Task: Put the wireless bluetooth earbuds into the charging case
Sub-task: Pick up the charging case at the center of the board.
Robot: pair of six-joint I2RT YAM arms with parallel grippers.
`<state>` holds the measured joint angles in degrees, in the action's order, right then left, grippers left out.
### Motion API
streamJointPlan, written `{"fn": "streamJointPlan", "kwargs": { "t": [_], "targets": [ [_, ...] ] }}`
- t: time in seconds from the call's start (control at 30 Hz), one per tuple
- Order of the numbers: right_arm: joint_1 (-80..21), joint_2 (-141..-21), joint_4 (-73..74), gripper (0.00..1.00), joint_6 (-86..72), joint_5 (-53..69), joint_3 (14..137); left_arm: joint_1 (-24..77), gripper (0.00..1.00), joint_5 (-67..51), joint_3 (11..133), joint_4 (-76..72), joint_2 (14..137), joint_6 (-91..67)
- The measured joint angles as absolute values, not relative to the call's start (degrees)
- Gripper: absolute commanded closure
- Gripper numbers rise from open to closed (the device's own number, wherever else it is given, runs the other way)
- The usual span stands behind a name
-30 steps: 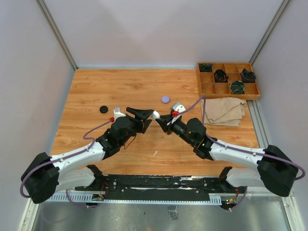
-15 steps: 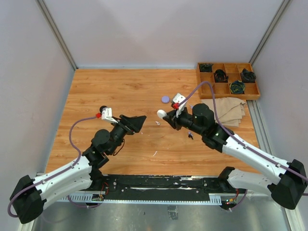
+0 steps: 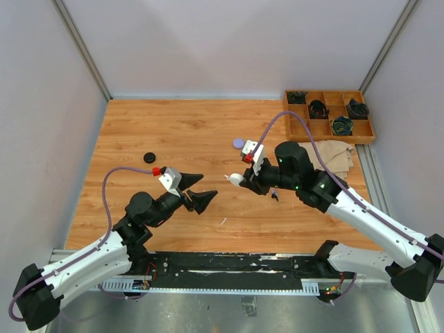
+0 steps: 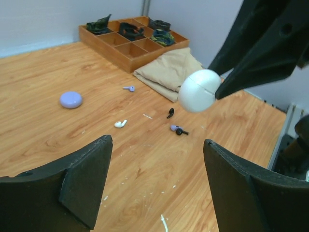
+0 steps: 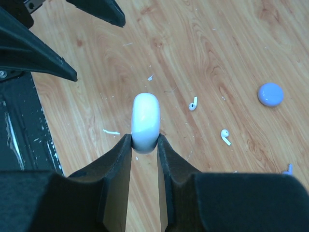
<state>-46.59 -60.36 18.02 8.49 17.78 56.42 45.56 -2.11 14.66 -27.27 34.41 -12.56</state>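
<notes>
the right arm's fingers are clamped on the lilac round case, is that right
No. The right arm's fingers are clamped on the white round case, not the lilac one; the lilac case lies apart on the table. The right wrist view shows it.

Everything is lit brightly and evenly, likely from above. Only soft shadows are thrown on the table (image 3: 173, 132). Little is blurred.

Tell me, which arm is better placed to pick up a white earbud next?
Probably left: the left hand is open and empty, while the right hand grips the white case.
</notes>
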Motion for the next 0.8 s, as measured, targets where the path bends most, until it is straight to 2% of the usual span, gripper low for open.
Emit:
{"fn": "streamJointPlan", "kwargs": {
  "t": [0.2,0.5,0.8],
  "targets": [
    [-46.6,-60.8,25.2,0.97,11.5,20.8,60.3,45.6,0.19,-10.2,14.1,-29.1,36.8,-5.8],
    [-46.6,-64.4,33.3,0.98,15.6,27.0,64.8,45.6,0.33,-23.9,15.2,-34.6,45.2,1.6],
    [-46.7,-66.7,36.8,0.97,19.1,29.7,67.4,45.6,0.45,-31.8,18.1,-39.3,53.1,2.6]
  ]
}}
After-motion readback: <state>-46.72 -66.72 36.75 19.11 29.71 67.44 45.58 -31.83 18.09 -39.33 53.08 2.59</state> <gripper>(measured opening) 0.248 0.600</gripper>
